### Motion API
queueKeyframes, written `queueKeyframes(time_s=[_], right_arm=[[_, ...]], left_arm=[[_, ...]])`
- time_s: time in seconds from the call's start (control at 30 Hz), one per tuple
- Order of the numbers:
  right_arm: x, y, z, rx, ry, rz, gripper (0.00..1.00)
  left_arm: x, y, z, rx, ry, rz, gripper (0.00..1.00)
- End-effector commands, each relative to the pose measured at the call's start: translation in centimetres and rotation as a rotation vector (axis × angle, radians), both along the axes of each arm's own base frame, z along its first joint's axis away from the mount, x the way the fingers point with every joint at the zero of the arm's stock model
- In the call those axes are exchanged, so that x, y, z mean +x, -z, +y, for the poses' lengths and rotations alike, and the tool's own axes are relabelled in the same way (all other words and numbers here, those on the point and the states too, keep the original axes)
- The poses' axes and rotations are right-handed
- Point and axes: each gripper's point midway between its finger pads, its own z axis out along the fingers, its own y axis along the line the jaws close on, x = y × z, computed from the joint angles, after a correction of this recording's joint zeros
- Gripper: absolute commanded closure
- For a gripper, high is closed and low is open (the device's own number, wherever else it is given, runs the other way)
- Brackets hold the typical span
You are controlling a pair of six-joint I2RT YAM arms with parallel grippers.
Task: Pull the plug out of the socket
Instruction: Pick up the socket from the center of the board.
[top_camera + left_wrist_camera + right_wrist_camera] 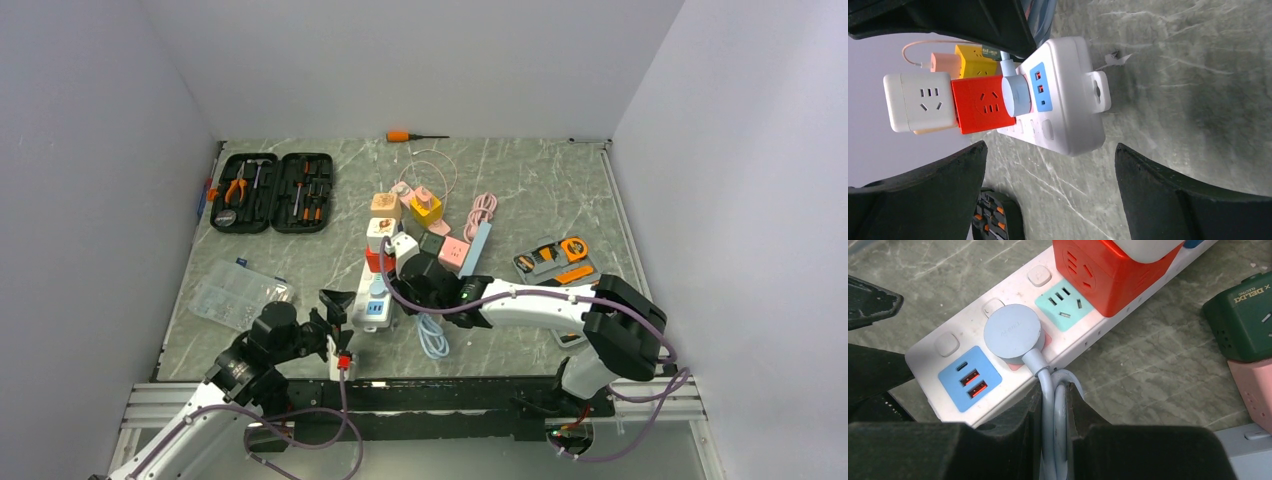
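Your right jaws are pinching the pale blue cable (1047, 390) just below the round pale blue plug (1012, 337), the cord running down through the narrow gap between them (it is looking doubled there, two strands side by side). The plug is still sitting fully in the white power strip (970, 325), pressed into the socket between the blue USB panel (969, 378) and the mint-green socket (1063, 302). Next along the strip a red cube adapter (1108, 275) is sitting plugged in, and a white cube adapter (918, 100) is riding on top of it. Your left jaws are standing spread wide by the near end of the strip and are gripping nothing; in the left wrist view that end is lying just ahead of the gap between them, and you are not able to tell whether they are touching it. The strip is lying near the middle of the grey marbled counter (540, 190), running away from the arm bases. On its right side a dark green cube adapter (1243, 315) and a pink cube adapter (1253, 390) are resting just beside each other. Well apart, at the far left, an open black tool case (272, 192) is lying flat, and an orange-handled screwdriver (415, 135) is lying at the back edge.
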Motion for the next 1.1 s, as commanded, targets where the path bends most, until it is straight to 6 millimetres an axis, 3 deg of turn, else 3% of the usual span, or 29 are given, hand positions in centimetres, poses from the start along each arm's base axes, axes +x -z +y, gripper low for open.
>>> queueKeyframes(time_s=[0.0,0.2,0.4,0.43,0.5,0.63,0.7,0.77,0.83,0.93,1.0,1.07], right_arm=[[0.6,-10.2,3.8,0.337,-0.031,-0.067,1.00],[0.4,-11.1,4.1,0.397,-0.041,-0.041,1.00],[-0.1,-10.7,4.2,0.430,-0.061,-0.004,1.00],[-0.2,-10.6,4.1,0.430,-0.063,-0.003,1.00],[-0.3,-10.4,3.9,0.421,-0.064,-0.005,1.00],[-0.7,-9.2,3.1,0.394,-0.067,0.003,1.00],[-0.8,-8.4,2.6,0.376,-0.065,0.003,1.00],[-0.9,-7.4,1.9,0.353,-0.050,-0.002,0.98],[-0.6,-6.3,1.2,0.310,-0.032,-0.013,0.90],[0.2,-4.8,0.1,0.228,-0.001,-0.046,0.53],[1.0,-4.2,-0.7,0.172,0.031,-0.078,0.34],[1.7,-4.0,-1.7,0.120,0.061,-0.119,0.27]], left_arm=[[0.7,-2.0,-1.3,-0.068,0.039,-0.095,0.01],[1.4,-2.1,-2.4,-0.092,0.047,-0.085,0.01],[3.3,-3.3,-3.3,-0.141,0.022,-0.240,0.01],[3.7,-3.7,-3.2,-0.149,0.000,-0.248,0.05],[4.6,-4.6,-3.1,-0.161,-0.046,-0.257,0.18],[5.6,-6.5,-2.9,-0.201,-0.100,-0.301,0.69],[5.5,-7.1,-2.9,-0.216,-0.098,-0.323,0.82],[5.3,-7.7,-3.0,-0.226,-0.090,-0.332,0.86],[5.1,-8.0,-3.0,-0.228,-0.087,-0.331,0.87],[4.8,-8.3,-3.1,-0.221,-0.077,-0.332,0.89],[4.7,-8.5,-3.1,-0.210,-0.064,-0.343,0.91],[4.5,-8.6,-3.2,-0.194,-0.048,-0.347,0.92]])
